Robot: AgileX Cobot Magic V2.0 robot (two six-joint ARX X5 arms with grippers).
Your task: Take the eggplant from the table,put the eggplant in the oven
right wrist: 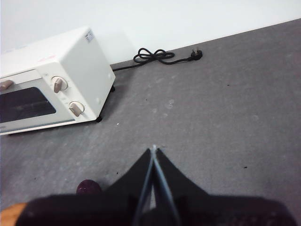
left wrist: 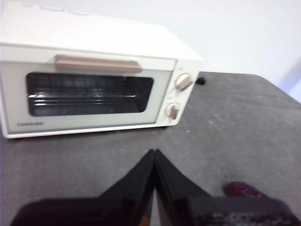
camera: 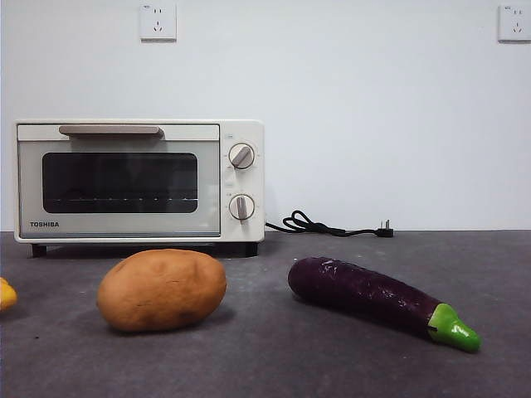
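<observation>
The eggplant (camera: pixel 373 298) lies on the dark grey table (camera: pixel 274 365) at front right, its green stem cap pointing right. Only its purple tip shows in the left wrist view (left wrist: pixel 242 189) and in the right wrist view (right wrist: pixel 88 187). The cream Toshiba oven (camera: pixel 139 181) stands at back left with its door closed; it also appears in the wrist views (left wrist: pixel 94 80) (right wrist: pixel 51 80). My left gripper (left wrist: pixel 154 153) hangs shut above the table in front of the oven. Shut too, my right gripper (right wrist: pixel 154 149) hovers over bare table right of the oven. Neither arm shows in the front view.
A tan potato (camera: pixel 162 289) sits left of the eggplant, in front of the oven; its edge shows in the right wrist view (right wrist: pixel 10 213). A yellow object (camera: pixel 7 293) peeks in at the left edge. The oven's black cord and plug (camera: pixel 332 225) lie by the back wall.
</observation>
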